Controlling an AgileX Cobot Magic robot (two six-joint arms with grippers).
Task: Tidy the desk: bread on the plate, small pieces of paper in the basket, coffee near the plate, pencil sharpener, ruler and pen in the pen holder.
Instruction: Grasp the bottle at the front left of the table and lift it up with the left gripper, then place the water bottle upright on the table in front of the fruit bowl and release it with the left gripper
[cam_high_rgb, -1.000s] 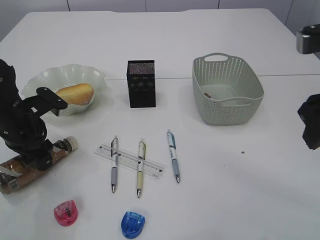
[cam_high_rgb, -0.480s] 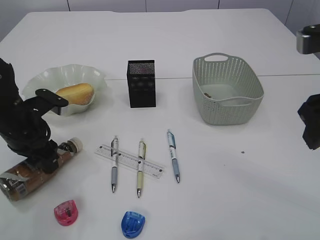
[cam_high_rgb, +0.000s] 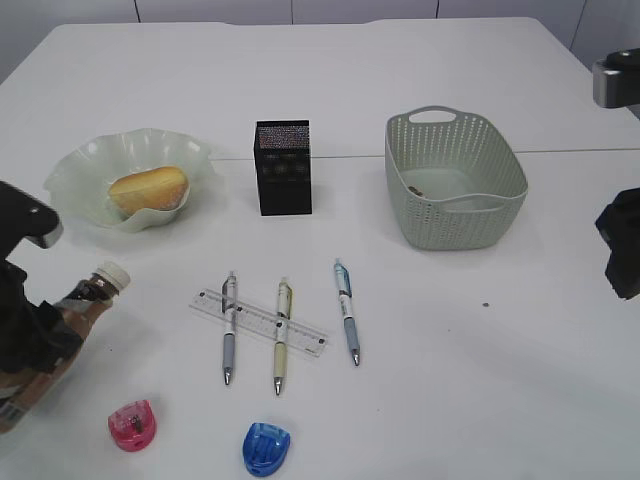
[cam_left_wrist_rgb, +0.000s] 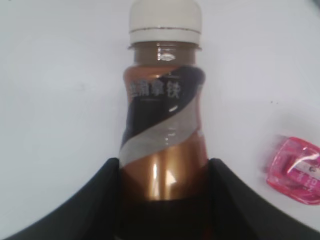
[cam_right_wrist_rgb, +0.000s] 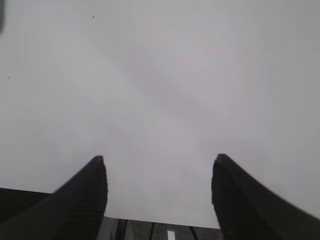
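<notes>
The desk (cam_high_rgb: 420, 60) is a broad white tabletop with a thin seam running across behind the objects. On its right half sits the basket (cam_high_rgb: 500, 205), a grey-green perforated tub with a small brownish scrap lying on its floor. At the far left the plate (cam_high_rgb: 75, 165), pale green with a ruffled rim, carries the bread (cam_high_rgb: 148, 188). Between plate and basket stands the pen holder (cam_high_rgb: 283, 167), upright, a black mesh cup.

At the left edge the left gripper (cam_left_wrist_rgb: 162, 192) clasps the coffee (cam_left_wrist_rgb: 162, 130) around its lower body, a finger pressed against each side; the bottle is tilted, its white cap pointing toward the plate. The right gripper (cam_right_wrist_rgb: 159, 187) hangs over bare desk with its jaws spread apart and nothing between them.

In front of the pen holder the ruler (cam_high_rgb: 259, 322) lies slantwise, with two pens (cam_high_rgb: 229, 328) crossing over it and a third pen (cam_high_rgb: 346, 310) just to its right, apart from it. Nearest the front edge lie a blue pencil sharpener (cam_high_rgb: 265, 448) and a pink pencil sharpener (cam_high_rgb: 132, 425), the pink one close to the held bottle
</notes>
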